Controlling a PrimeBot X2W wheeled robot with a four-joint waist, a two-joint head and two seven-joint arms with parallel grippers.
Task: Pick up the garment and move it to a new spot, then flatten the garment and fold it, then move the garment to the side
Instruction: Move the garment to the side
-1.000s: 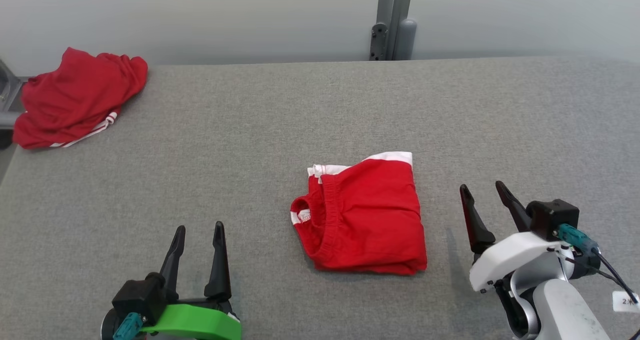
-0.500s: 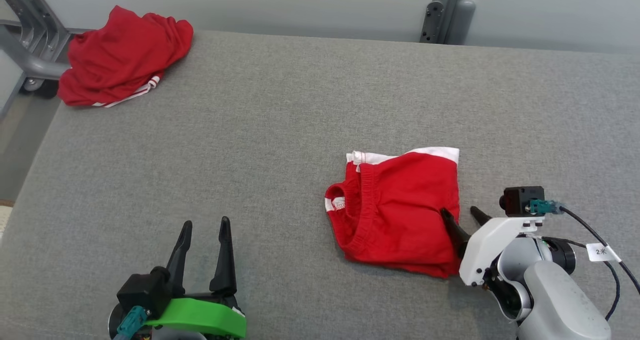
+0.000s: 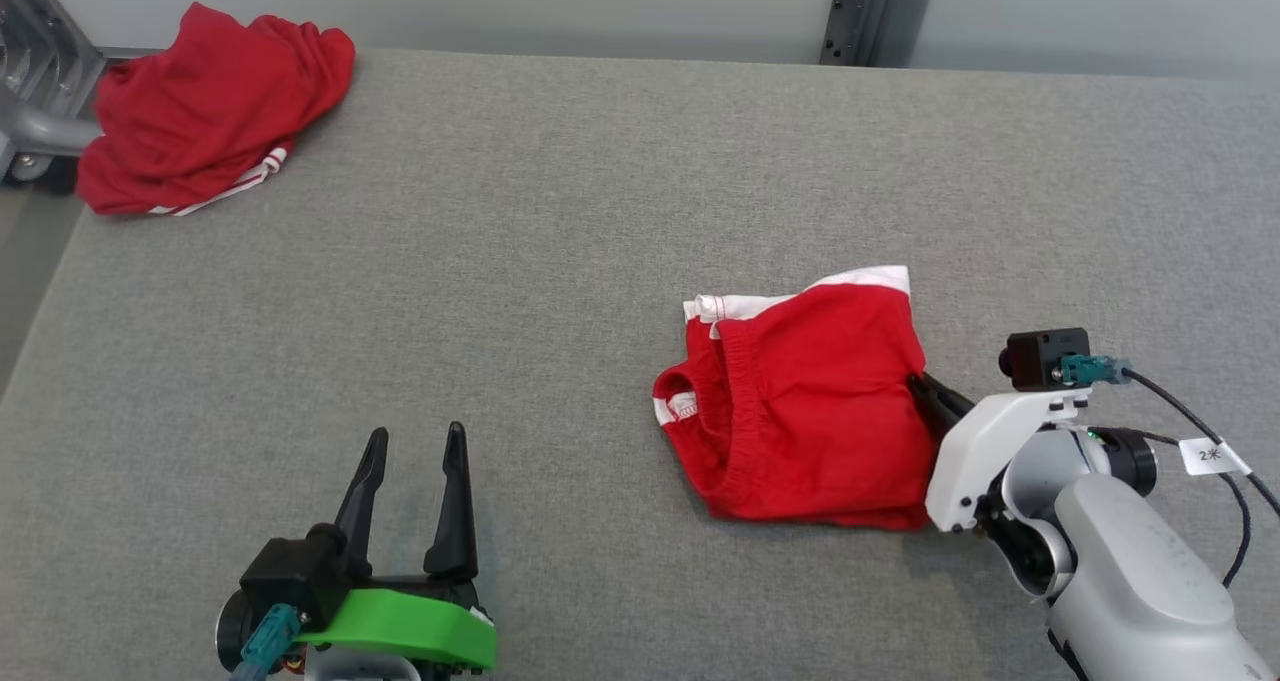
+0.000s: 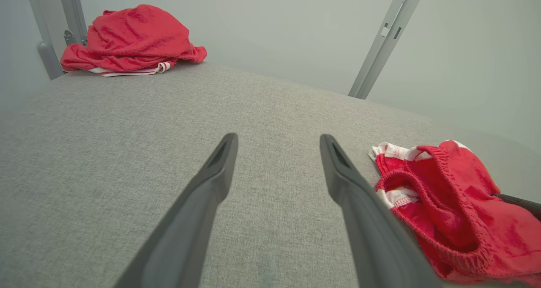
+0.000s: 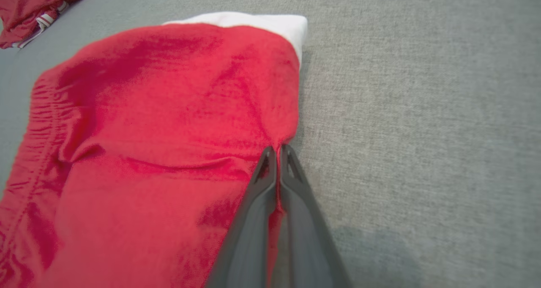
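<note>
The garment is soft, matt red cloth; the table, coarse grey weave; the post, smooth metal.

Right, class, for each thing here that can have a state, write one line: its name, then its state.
folded garment: folded, lying on the table, right edge pinched.
crumpled garment: bunched in a heap at the table's far left corner.
right gripper: shut on the folded garment.
left gripper: open, holding nothing.

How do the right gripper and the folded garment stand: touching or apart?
Touching. The right wrist view shows the right gripper shut on the edge of the folded garment, red cloth pinched between its fingers.
</note>
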